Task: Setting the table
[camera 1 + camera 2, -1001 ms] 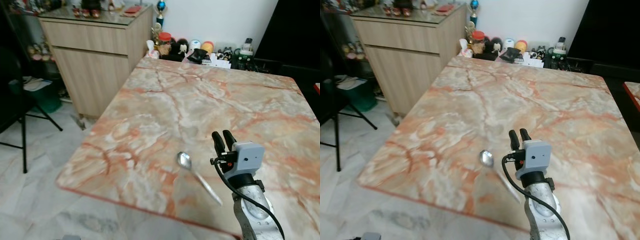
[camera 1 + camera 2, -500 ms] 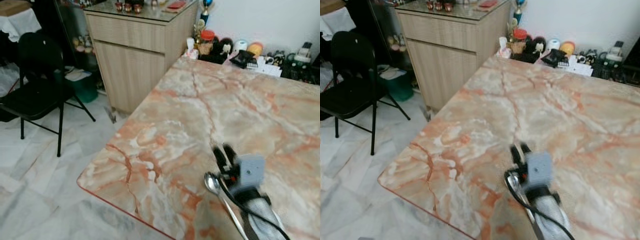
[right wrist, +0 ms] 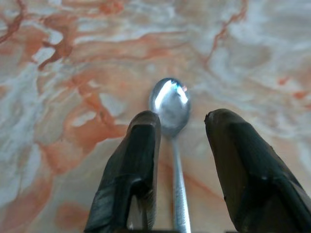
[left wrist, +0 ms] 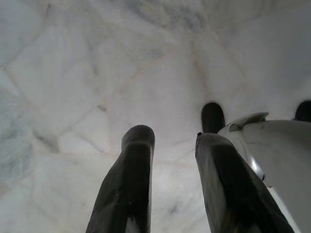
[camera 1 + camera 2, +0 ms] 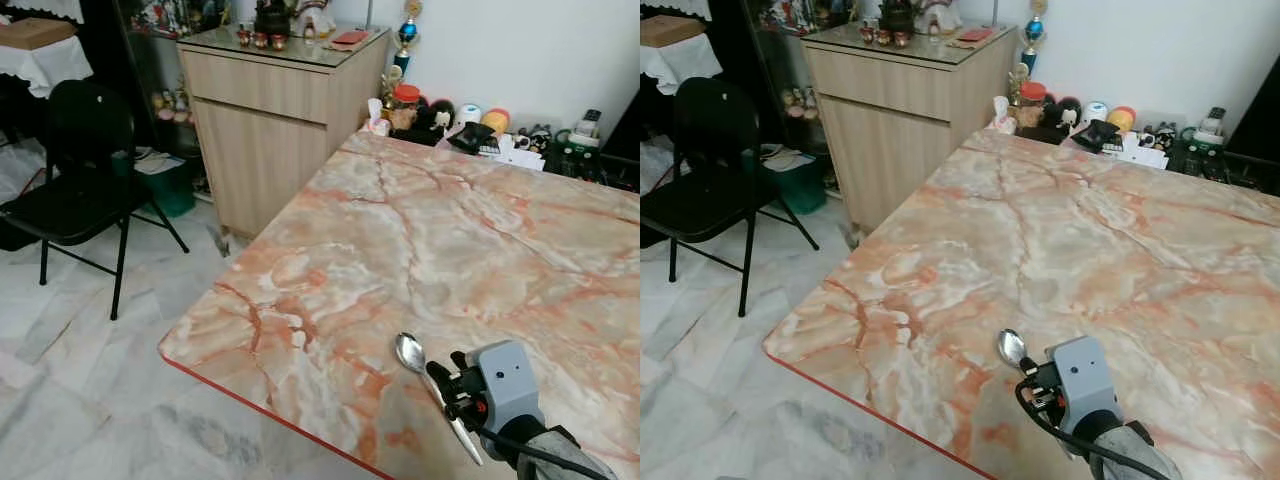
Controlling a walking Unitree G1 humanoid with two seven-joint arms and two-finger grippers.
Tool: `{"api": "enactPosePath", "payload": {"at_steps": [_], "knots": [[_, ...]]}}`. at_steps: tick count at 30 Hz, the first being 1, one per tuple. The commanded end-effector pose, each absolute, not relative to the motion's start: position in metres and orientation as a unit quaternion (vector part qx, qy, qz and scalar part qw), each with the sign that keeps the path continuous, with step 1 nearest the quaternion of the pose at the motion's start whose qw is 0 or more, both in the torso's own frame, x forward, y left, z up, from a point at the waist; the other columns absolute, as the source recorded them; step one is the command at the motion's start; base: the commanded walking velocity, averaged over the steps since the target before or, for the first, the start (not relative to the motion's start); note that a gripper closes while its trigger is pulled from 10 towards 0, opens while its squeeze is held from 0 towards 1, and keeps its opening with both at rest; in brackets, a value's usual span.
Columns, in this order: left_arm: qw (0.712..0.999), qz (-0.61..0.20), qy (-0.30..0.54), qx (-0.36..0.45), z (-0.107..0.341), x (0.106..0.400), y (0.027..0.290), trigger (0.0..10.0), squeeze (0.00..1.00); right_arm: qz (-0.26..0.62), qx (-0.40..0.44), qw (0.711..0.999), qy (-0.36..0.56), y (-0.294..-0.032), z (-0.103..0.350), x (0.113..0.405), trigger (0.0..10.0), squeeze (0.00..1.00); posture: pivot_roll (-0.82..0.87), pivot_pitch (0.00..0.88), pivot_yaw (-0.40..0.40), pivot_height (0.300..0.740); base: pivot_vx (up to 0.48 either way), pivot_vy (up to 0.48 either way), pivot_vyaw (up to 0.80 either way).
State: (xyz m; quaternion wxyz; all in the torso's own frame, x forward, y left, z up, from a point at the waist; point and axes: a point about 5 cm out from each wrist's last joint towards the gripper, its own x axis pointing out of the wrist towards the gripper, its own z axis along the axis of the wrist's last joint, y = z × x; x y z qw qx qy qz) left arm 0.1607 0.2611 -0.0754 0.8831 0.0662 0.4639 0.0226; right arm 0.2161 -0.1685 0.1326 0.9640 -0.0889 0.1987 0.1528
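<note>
A silver spoon (image 5: 411, 354) lies flat on the orange-veined marble table (image 5: 400, 220), near its front corner, with its bowl pointing away from me. My right gripper (image 5: 447, 368) hovers low over the spoon's handle. In the right wrist view the right gripper (image 3: 181, 121) is open, one black finger on each side of the handle, and the spoon (image 3: 169, 104) bowl shines just past the fingertips. The near end of the handle shows beside my wrist. My left gripper (image 4: 174, 138) hangs idle over the pale floor, its fingers apart and empty.
A black folding chair (image 5: 75, 170) stands on the marble floor to the left. A wooden cabinet (image 5: 270, 130) stands against the table's far left corner. Jars, toys and small items (image 5: 470, 115) crowd the table's far edge. The table's front edge (image 5: 260, 395) runs close to the spoon.
The camera has swung, bringing the chair into view. My right gripper has come from beside the spoon to over its handle and lower. The spoon has stayed on the table.
</note>
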Motion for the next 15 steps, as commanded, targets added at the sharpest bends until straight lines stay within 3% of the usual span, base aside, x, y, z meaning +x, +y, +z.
{"api": "enactPosePath", "payload": {"at_steps": [1, 10, 11, 12, 14, 15], "knots": [[0.874, 0.014, 0.481, 0.072, -0.079, 0.155, 0.257, 10.0, 0.00, 0.161, -0.091, 0.959, 0.214, -0.167, 0.131, 0.214, 10.0, 1.00, -0.04, 0.094, -0.014, 0.740, 0.000, 0.000, 0.00], [0.873, 0.009, 0.482, 0.074, -0.081, 0.157, 0.251, 10.0, 0.00, 0.145, -0.070, 0.955, 0.249, -0.175, 0.114, 0.218, 10.0, 1.00, -0.04, 0.081, -0.013, 0.740, 0.000, 0.000, 0.00], [0.873, 0.008, 0.482, 0.074, -0.081, 0.157, 0.250, 10.0, 0.00, 0.143, -0.068, 0.955, 0.249, -0.175, 0.112, 0.219, 10.0, 0.98, -0.04, 0.077, -0.013, 0.740, 0.000, 0.000, 0.00], [0.873, 0.008, 0.482, 0.074, -0.081, 0.156, 0.250, 10.0, 0.00, 0.142, -0.072, 0.956, 0.246, -0.175, 0.111, 0.222, 10.0, 0.85, -0.04, 0.077, -0.013, 0.740, 0.000, 0.000, 0.00], [0.873, 0.008, 0.483, 0.074, -0.082, 0.156, 0.250, 10.0, 0.00, 0.142, -0.083, 0.956, 0.244, -0.176, 0.111, 0.223, 10.0, 0.85, -0.04, 0.077, -0.013, 0.740, 0.000, 0.000, 0.00], [0.872, 0.008, 0.484, 0.074, -0.081, 0.155, 0.252, 10.0, 0.00, 0.154, -0.068, 0.957, 0.237, -0.173, 0.111, 0.227, 10.0, 0.00, -0.04, 0.071, -0.012, 0.740, 0.000, 0.000, 0.00]]}}
